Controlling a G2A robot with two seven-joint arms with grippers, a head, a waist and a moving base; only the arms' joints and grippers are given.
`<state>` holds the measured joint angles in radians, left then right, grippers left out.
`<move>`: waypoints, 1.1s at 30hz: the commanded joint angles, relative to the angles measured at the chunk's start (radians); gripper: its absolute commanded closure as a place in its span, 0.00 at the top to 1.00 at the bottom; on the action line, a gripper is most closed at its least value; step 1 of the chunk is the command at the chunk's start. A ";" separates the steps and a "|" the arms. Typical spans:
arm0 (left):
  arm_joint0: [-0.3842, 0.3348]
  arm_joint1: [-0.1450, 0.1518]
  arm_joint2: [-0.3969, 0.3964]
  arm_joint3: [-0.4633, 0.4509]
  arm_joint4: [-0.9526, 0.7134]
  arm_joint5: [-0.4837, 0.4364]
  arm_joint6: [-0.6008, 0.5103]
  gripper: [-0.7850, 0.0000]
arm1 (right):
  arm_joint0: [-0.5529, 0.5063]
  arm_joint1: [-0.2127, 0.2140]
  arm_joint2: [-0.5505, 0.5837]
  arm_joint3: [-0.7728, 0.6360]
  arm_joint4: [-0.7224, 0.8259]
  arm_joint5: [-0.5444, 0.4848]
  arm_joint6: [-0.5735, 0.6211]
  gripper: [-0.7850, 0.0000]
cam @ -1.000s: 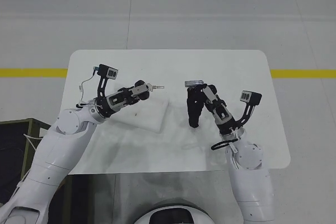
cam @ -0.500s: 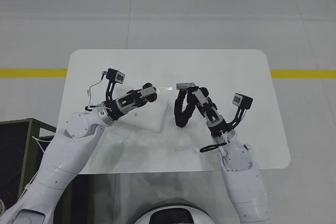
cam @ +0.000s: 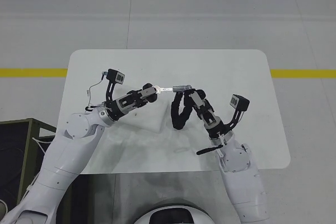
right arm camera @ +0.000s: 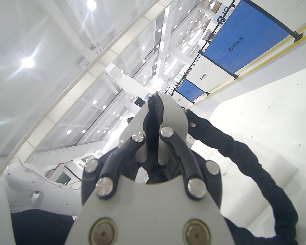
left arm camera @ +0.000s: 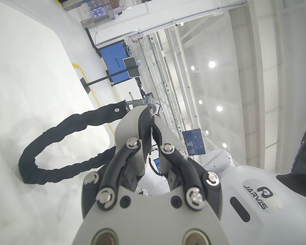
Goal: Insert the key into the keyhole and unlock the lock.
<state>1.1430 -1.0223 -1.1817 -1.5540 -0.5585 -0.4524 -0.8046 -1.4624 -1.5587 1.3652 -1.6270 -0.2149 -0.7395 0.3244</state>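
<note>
My left gripper is shut on a small silver key, held above the middle of the white table. The key points at the metal barrel of the lock. My right gripper is shut on the lock, and its black fabric-covered cable loop hangs below. The key's tip meets the barrel's end; how far it sits inside I cannot tell. In the left wrist view the key sits between the pads, with the barrel and cable just beyond. In the right wrist view the cable curves off beside the closed fingers.
A white flat pad lies on the table under the left forearm. A dark box stands on the floor off the table's left side. A yellow floor line runs behind the table.
Both arms moved toward each other over the table's middle. The lock swung left with its cable, and the gap between key tip and barrel closed.
</note>
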 commanded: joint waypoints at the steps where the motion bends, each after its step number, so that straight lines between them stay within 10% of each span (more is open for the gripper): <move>1: 0.003 -0.003 -0.003 -0.002 0.003 0.002 -0.003 0.00 | 0.000 0.003 -0.002 0.000 0.000 -0.001 -0.004 0.00; 33: 0.024 -0.043 -0.041 -0.010 0.045 0.032 -0.041 0.00 | -0.001 0.040 -0.030 -0.006 -0.004 -0.006 -0.041 0.00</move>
<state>1.1669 -1.0642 -1.2215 -1.5639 -0.5146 -0.4214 -0.8438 -1.4640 -1.5197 1.3361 -1.6326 -0.2189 -0.7461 0.2846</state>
